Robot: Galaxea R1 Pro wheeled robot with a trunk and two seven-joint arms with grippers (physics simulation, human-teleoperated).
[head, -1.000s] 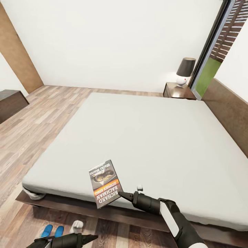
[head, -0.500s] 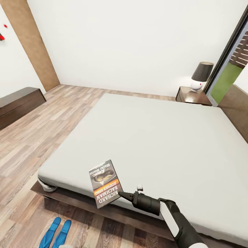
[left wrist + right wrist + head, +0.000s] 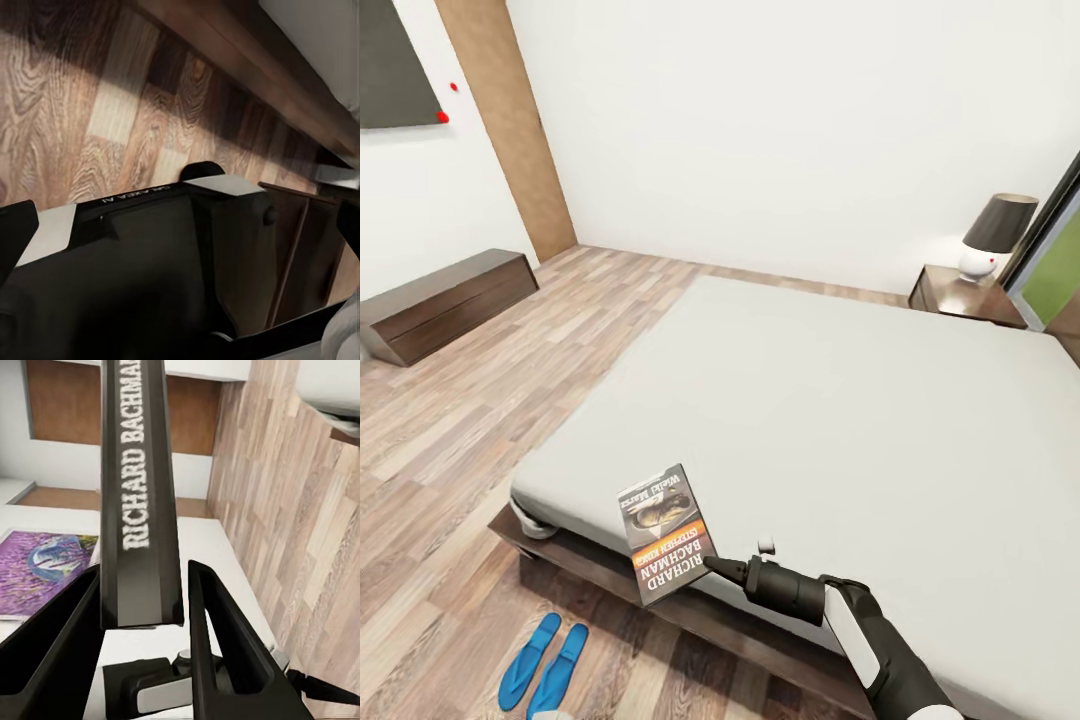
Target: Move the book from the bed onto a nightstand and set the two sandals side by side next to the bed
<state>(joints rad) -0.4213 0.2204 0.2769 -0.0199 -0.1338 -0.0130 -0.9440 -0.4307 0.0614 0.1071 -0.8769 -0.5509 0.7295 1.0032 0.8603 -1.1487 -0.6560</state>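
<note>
My right gripper (image 3: 712, 567) is shut on the book (image 3: 665, 533), a thin dark paperback with an orange band, held up over the near edge of the bed (image 3: 830, 420). In the right wrist view the book's spine (image 3: 139, 495) stands clamped between the two fingers (image 3: 225, 660). Two blue sandals (image 3: 545, 665) lie side by side on the floor beside the bed's near corner. A nightstand (image 3: 958, 297) stands at the bed's far right corner. My left gripper (image 3: 180, 232) has its fingers spread wide, with my own body and the floor behind them.
A lamp (image 3: 994, 232) sits on the nightstand. A long low dark bench (image 3: 448, 303) stands against the left wall, under a dark wall panel (image 3: 395, 60). Wood-plank floor (image 3: 470, 430) stretches between the bench and the bed. The dark bed frame (image 3: 247, 67) runs close to my left arm.
The camera has turned left, so bed, nightstand and sandals slid right in the picture and the bench came into fuller view. The book stays in my right gripper. My left gripper left the head view.
</note>
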